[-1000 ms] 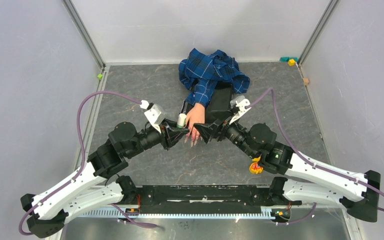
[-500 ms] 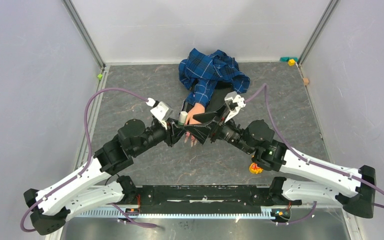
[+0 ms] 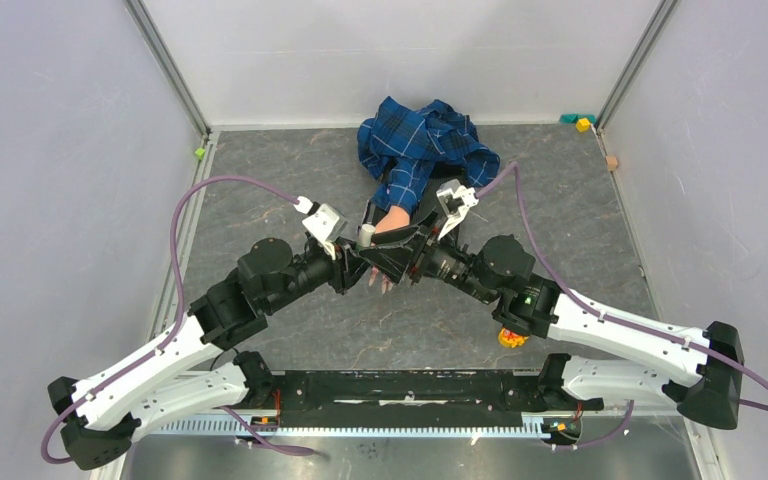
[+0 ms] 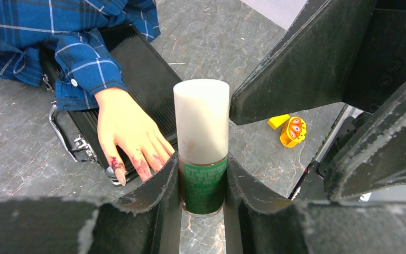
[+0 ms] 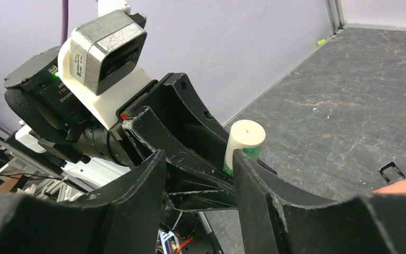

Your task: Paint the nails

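A pale mannequin hand in a blue plaid sleeve lies palm down over a black case; its pointed nails are smeared pink-red. From above the nails peek out under the grippers. My left gripper is shut on a nail polish bottle with a green label and a tall white cap, upright just beside the fingers. My right gripper faces it, jaws apart with nothing between them. One of its fingers sits beside the cap. From above, both grippers meet over the hand.
The black case lies under the hand, with the crumpled plaid shirt behind it. A yellow-orange toy sits near the right arm. Small coloured blocks lie in the back right corner. Grey walls close off three sides.
My right arm has swung left until its gripper meets the left one over the hand, and its jaws have narrowed. The left gripper shifted slightly right, still holding the bottle.
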Controlling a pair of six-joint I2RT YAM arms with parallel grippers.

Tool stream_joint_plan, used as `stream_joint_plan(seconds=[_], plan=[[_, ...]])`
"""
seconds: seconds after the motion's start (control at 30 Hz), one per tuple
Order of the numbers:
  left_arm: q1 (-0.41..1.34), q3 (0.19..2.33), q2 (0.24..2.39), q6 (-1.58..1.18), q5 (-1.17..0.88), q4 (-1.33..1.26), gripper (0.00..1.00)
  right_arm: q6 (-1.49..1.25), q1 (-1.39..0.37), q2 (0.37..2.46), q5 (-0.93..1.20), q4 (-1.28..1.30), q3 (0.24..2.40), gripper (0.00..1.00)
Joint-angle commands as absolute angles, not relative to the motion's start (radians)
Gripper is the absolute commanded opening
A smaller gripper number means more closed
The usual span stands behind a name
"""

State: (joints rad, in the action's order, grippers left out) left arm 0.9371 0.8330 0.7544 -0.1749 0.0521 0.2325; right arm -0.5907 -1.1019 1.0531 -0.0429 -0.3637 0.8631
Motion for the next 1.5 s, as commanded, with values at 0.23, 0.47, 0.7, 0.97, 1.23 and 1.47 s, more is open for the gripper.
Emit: stream_joint_plan(seconds=[0.23, 0.47, 0.7, 0.97, 1.23, 1.47], plan=[[0.933, 0.861, 0.741, -0.19, 0.081, 0.203, 0.02, -0.61, -1.1, 1.032, -0.115, -0.35, 0.9, 0.55], [0.933, 0.863, 0.748, -0.19, 0.071, 0.203, 0.02, -0.611, -1.1, 1.051, -0.104, -0.348, 0.92, 0.55], [0.932, 0.862, 0.751, -0.19, 0.061, 0.202, 0.02, -0.609, -1.1, 1.073, -0.109, -0.346, 0.935, 0.55], [0.933, 0.861, 0.745, -0.187, 0.062, 0.201, 0.02, -0.611, -1.1, 1.088, -0.141, -0.311, 0.95, 0.53], [0.933, 0.861, 0.744, -0.187, 0.056, 0.2, 0.02, -0.608, -1.1, 1.104, -0.152, -0.288, 0.973, 0.52], [0.932, 0.861, 0.742, -0.187, 0.052, 0.198, 0.02, -0.604, -1.1, 1.13, -0.163, -0.27, 0.996, 0.52]])
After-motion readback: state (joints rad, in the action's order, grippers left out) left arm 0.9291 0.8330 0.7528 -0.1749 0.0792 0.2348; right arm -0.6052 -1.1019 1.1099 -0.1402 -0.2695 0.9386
